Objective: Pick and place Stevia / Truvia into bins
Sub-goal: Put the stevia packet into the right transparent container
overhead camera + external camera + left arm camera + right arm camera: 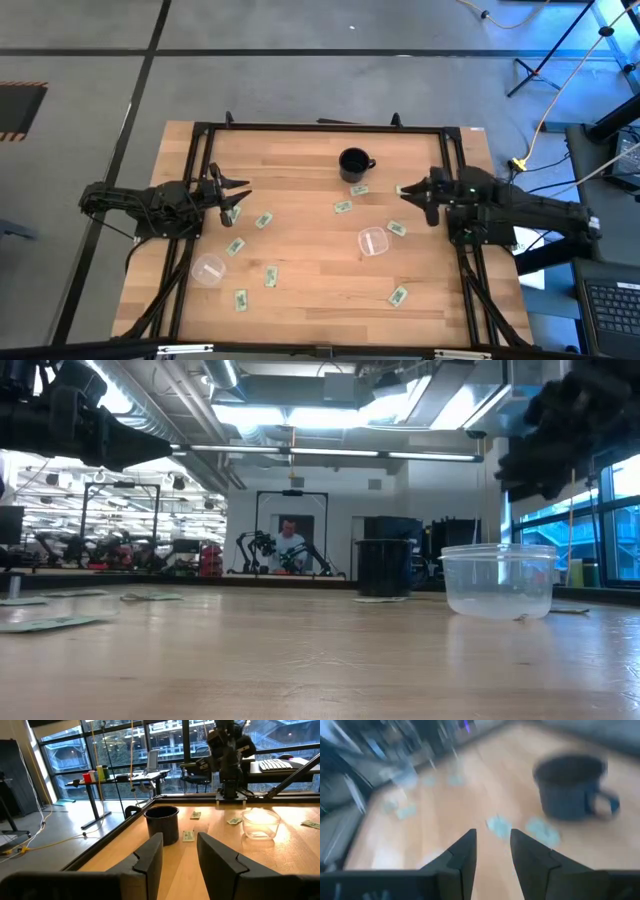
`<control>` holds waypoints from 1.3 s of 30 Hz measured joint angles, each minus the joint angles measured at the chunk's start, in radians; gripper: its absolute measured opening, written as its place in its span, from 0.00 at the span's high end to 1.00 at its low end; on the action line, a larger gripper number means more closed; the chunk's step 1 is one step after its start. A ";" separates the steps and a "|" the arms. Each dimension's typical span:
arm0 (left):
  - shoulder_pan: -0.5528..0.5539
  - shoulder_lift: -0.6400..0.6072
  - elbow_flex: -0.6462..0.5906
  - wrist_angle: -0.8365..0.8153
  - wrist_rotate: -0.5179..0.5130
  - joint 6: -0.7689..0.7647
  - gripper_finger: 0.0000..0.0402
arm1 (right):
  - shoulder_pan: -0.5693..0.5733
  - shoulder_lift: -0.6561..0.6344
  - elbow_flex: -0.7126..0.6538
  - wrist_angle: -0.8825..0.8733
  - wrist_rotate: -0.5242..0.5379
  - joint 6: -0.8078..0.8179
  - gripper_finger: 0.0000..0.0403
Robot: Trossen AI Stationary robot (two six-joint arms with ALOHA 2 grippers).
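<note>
Several pale green and white sachets lie flat and scattered on the wooden table, among them one (343,207) near the middle and one (235,246) further left. One clear cup (209,269) stands near the left front, the other (373,241) right of centre. My left gripper (240,193) hovers open at the table's left side, above a sachet (233,212). My right gripper (405,190) hovers open at the right side, pointing toward the mug (570,787) and two sachets (498,826). Nothing sits between either pair of fingers (150,857).
A black mug with handle (354,163) stands near the far edge, also seen in the left wrist view (162,822). A black metal frame (320,128) runs around the table. In the low view the right-hand cup (498,580) stands upright. A person (290,545) sits far behind.
</note>
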 joint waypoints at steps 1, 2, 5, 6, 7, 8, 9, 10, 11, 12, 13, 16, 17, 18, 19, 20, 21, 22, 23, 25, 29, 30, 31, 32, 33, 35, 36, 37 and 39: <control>0.000 0.000 0.000 0.000 0.000 0.000 0.71 | 0.000 0.053 0.035 -0.056 0.000 -0.002 0.70; 0.000 0.000 0.000 0.000 0.000 0.000 0.71 | 0.000 0.104 0.072 -0.118 0.000 -0.007 0.70; 0.000 0.000 0.000 0.000 0.000 0.000 0.71 | 0.000 0.251 0.177 -0.257 -0.008 -0.031 0.70; 0.000 0.000 0.000 0.000 0.000 0.000 0.71 | 0.000 0.296 0.208 -0.292 -0.022 -0.037 0.70; 0.000 0.000 0.000 0.000 0.000 0.000 0.71 | 0.000 0.342 0.238 -0.316 -0.031 -0.053 0.70; 0.000 0.000 0.000 0.000 0.000 0.000 0.71 | 0.000 0.384 0.263 -0.331 -0.042 -0.061 0.70; 0.000 0.000 0.000 0.000 0.000 0.000 0.71 | 0.000 0.426 0.285 -0.341 -0.050 -0.073 0.70; 0.000 0.000 0.000 0.000 0.001 0.000 0.71 | 0.001 0.470 0.306 -0.347 -0.053 -0.079 0.70; 0.000 0.000 0.000 0.000 0.001 0.000 0.71 | 0.001 0.511 0.322 -0.349 -0.053 -0.083 0.70; 0.000 0.000 0.000 0.000 0.001 0.000 0.71 | 0.001 0.552 0.335 -0.355 -0.053 -0.086 0.70; 0.000 0.000 0.000 0.000 0.001 0.000 0.71 | 0.001 0.591 0.345 -0.364 -0.056 -0.090 0.70; 0.000 0.000 0.000 0.000 0.001 0.000 0.71 | 0.000 0.697 0.343 -0.373 -0.113 -0.144 0.70; 0.000 0.000 0.000 0.000 0.001 0.000 0.71 | 0.000 0.728 0.339 -0.373 -0.137 -0.171 0.70; 0.000 0.000 0.000 0.000 0.001 0.000 0.71 | 0.000 0.758 0.337 -0.373 -0.158 -0.205 0.70; 0.000 0.000 0.000 0.000 0.001 0.000 0.71 | 0.001 0.784 0.334 -0.373 -0.171 -0.234 0.70; 0.000 0.000 0.000 0.000 0.001 0.000 0.71 | 0.001 0.808 0.333 -0.374 -0.183 -0.250 0.70; 0.000 0.000 0.000 0.000 0.001 0.000 0.71 | 0.001 0.828 0.333 -0.372 -0.190 -0.262 0.70; 0.000 0.000 0.000 0.000 0.002 0.000 0.71 | 0.000 0.845 0.333 -0.369 -0.198 -0.267 0.70; 0.000 0.000 0.000 0.000 0.002 0.000 0.71 | 0.000 0.860 0.333 -0.366 -0.202 -0.267 0.70; 0.000 0.000 0.000 0.000 0.002 0.000 0.71 | 0.000 0.887 0.333 -0.365 -0.202 -0.267 0.70; 0.000 0.000 0.000 0.000 0.002 0.000 0.71 | 0.000 0.927 0.333 -0.333 -0.202 -0.268 0.70; 0.000 0.000 0.000 0.000 0.002 0.000 0.71 | 0.000 0.934 0.333 -0.322 -0.201 -0.273 0.70; 0.000 0.000 0.000 0.000 0.002 0.000 0.71 | 0.000 0.939 0.333 -0.314 -0.195 -0.295 0.70; 0.000 0.000 0.000 0.000 0.002 0.000 0.71 | 0.001 0.942 0.333 -0.306 -0.177 -0.327 0.70; 0.000 0.000 0.000 0.000 0.002 0.000 0.71 | 0.000 0.945 0.333 -0.303 -0.155 -0.365 0.70; 0.000 0.000 0.000 0.000 0.002 0.000 0.71 | 0.000 0.947 0.333 -0.304 -0.110 -0.449 0.70; 0.000 0.000 0.000 0.000 0.002 0.000 0.71 | 0.000 0.947 0.333 -0.305 -0.100 -0.493 0.70; 0.000 0.000 0.000 0.000 0.002 0.000 0.71 | 0.000 0.947 0.333 -0.304 -0.098 -0.532 0.70; 0.000 0.000 0.000 0.000 0.002 0.000 0.71 | 0.000 0.948 0.333 -0.305 -0.098 -0.576 0.70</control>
